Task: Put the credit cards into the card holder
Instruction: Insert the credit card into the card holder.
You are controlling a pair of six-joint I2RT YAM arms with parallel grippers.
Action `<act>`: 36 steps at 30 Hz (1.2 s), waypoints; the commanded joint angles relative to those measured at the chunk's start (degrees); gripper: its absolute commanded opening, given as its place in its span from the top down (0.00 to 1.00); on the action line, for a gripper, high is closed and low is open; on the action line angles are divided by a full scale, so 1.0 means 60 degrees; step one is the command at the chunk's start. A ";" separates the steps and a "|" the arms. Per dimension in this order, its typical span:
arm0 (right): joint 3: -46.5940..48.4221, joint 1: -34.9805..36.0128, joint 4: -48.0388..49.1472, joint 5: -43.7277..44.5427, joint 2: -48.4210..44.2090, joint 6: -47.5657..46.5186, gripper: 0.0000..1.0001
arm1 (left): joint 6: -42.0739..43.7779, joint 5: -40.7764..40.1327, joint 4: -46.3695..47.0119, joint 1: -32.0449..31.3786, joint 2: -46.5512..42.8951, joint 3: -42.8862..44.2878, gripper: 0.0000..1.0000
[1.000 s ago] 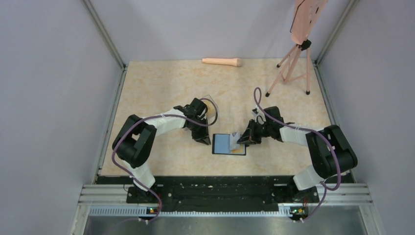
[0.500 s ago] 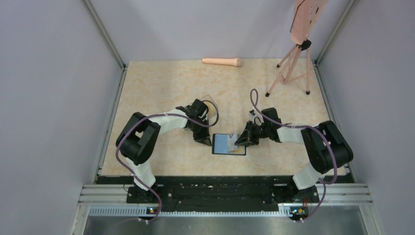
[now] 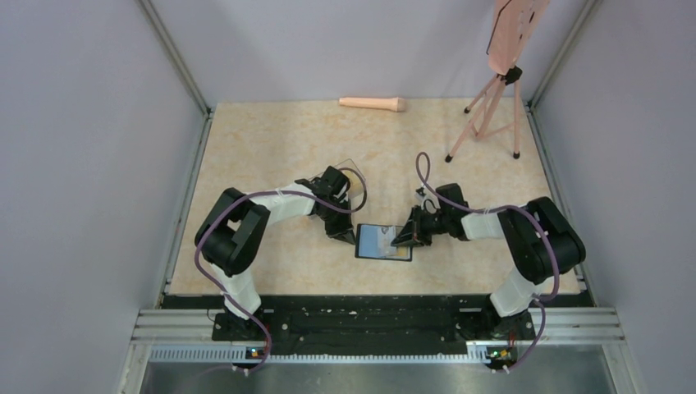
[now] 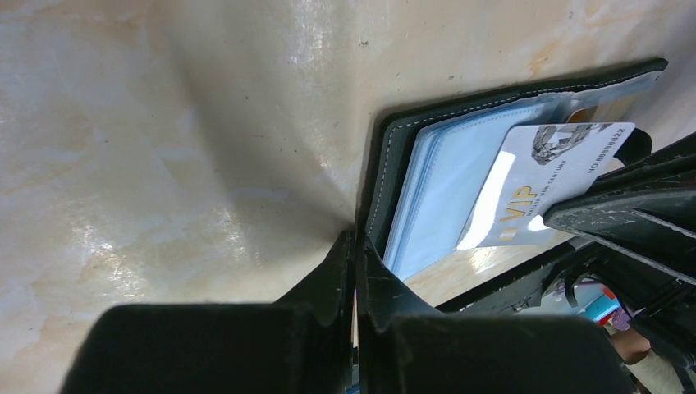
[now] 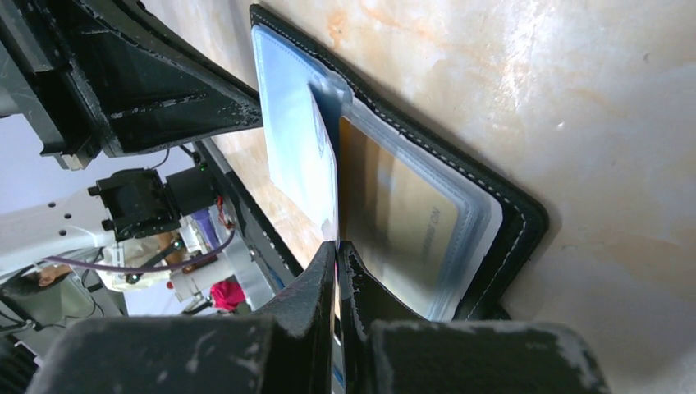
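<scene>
While the right gripper (image 5: 338, 246) stays clamped on the bottom edge of a grey-white credit card (image 4: 546, 185), it has sunk lower and nudged left since a second ago. The card, which stood tilted and pale above the pockets then, now leans steeply against the blue-grey sleeves of the card holder (image 3: 383, 242). A yellow-orange card (image 5: 402, 222) already sits in the pocket beside it.

Across from it, the left gripper (image 4: 355, 242) has its fingers pressed together on the holder's stitched left rim. It slid in from the left a second ago and hasn't budged in the last half second.

The holder lies open and flat close to the desk's near edge, midway between the left and right edges, right where it was.
</scene>
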 commanded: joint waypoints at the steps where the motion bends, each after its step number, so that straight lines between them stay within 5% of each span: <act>1: -0.0144 0.0191 0.0855 0.0017 0.0376 0.0142 1.00 | -0.0174 0.0180 0.0312 -0.0112 -0.0003 -0.0066 0.98; 11: -0.0485 0.0227 0.2359 -0.0335 0.0669 0.0734 1.00 | -0.0341 0.0129 0.0341 -0.0247 -0.0017 -0.0081 0.99; 23: 0.0145 0.0251 0.1979 -0.0253 0.0934 0.0460 1.00 | -0.0606 0.0038 0.0394 -0.0393 -0.0016 -0.0015 1.00; 36: 0.0388 -0.0230 -0.0861 0.0262 -0.1101 -0.0419 1.00 | -0.1000 -0.0133 0.0608 -0.0417 -0.0153 -0.0257 1.00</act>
